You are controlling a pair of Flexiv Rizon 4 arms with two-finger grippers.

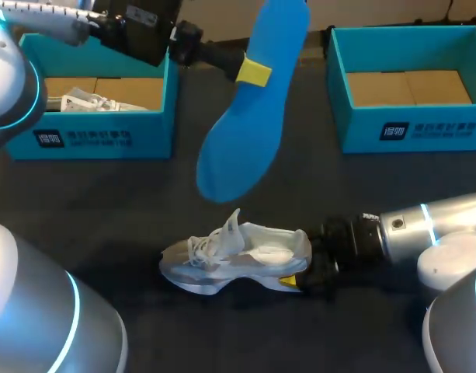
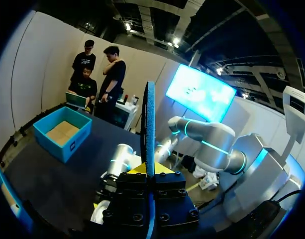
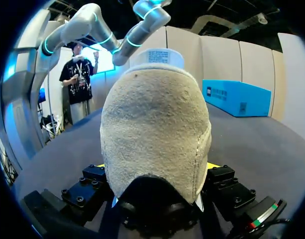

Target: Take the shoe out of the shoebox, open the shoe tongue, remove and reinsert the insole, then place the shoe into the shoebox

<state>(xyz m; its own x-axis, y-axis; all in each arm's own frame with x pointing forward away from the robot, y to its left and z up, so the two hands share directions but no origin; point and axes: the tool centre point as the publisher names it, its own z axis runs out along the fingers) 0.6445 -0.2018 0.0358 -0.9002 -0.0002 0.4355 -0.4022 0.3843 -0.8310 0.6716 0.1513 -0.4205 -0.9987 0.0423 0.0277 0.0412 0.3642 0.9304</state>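
- Head view: left gripper [image 1: 253, 71] clenched on blue insole [image 1: 249, 116], aloft at 12 o'clock from shoe [image 1: 238, 256]; right gripper [image 1: 296, 280] grasps its heel at 3 o'clock.
- Left wrist view: insole stands edge-on; best to lower it toe-first, I judge.
- Right wrist view: heel clamped; hold steady.

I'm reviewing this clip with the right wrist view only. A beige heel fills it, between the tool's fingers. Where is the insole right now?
Observer: Out of the shoe. The left tool holds the blue insole in the air above the table.
Operator: And the tongue, is it open?
Observer: Yes. In the head view the tongue of the white shoe stands up from the opening.
Operator: What is in the boxes?
Observer: The left shoebox holds a second shoe; the right shoebox shows only its cardboard floor.
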